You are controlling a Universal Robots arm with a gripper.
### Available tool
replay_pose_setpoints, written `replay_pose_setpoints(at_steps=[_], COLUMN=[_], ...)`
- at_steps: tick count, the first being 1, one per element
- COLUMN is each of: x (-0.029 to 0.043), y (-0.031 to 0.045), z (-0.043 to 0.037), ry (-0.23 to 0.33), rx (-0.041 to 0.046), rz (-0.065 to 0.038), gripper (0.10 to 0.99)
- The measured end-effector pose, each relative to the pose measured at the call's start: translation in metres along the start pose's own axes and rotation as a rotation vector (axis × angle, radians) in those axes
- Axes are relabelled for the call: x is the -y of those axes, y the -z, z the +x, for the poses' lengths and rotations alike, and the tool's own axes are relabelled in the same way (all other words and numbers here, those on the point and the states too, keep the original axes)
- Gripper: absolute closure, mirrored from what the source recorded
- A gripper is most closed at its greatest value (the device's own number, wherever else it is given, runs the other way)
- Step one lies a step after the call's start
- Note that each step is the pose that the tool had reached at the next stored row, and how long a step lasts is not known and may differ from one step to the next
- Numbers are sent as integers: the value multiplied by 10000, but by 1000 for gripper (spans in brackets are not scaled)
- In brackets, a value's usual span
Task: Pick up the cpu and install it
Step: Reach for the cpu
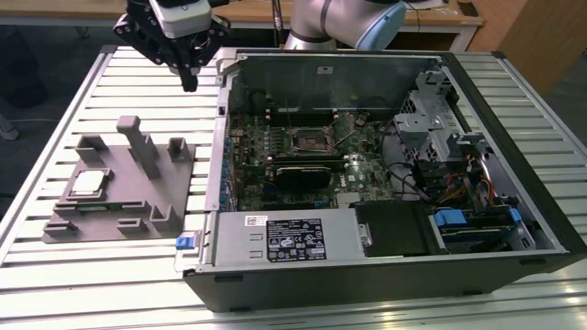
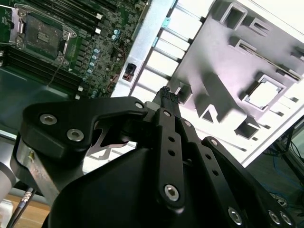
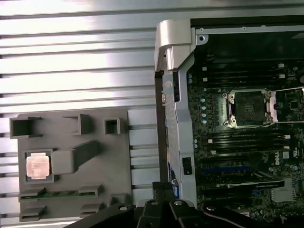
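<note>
One gripper (image 1: 188,81): clenched, its black fingers pressed together at the tips and holding nothing; it hangs in the air above the slatted table (image 1: 110,282), pointing down, just outside the far corner of the computer case (image 1: 385,275) on the exterior view's left.
Cpu (image 1: 88,182): lying flat in a square recess of the grey fixture (image 1: 128,189), pale top up, toward the fixture's side away from the case; well apart from the gripper.
Cpu in both wrist views: a light square framed by the recess walls (image 3: 38,166), (image 2: 264,94).
Fixture edges: raised blocks and one tall post stand up from the base between the cpu and the case; the fixture sits flat on the slats, near the case but not touching it.
Case edge: the upright metal side wall (image 1: 218,172) runs alongside the fixture; in the first wrist view the fingertips (image 3: 164,187) show over the strip of table between fixture and wall.
Socket (image 1: 312,141): on the green motherboard inside the case, its metal frame visible in the first wrist view (image 3: 249,109); a black heatsink block (image 1: 301,175) lies just beside it, nearer the power supply (image 1: 284,237).
Open room: bare slats around the fixture on the exterior view's left and near sides; the case top is open.
</note>
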State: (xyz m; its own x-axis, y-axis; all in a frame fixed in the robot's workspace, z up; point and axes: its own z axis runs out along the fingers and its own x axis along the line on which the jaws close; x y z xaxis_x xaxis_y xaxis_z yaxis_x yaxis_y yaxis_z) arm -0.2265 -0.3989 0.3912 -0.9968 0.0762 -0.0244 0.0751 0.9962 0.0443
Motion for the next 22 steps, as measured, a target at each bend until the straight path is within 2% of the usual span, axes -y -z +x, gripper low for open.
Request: replay_pose_setpoints(at_steps=[22], x=[12], y=[0], z=[154], ry=[0], rx=[0], rz=[0], gripper=[980])
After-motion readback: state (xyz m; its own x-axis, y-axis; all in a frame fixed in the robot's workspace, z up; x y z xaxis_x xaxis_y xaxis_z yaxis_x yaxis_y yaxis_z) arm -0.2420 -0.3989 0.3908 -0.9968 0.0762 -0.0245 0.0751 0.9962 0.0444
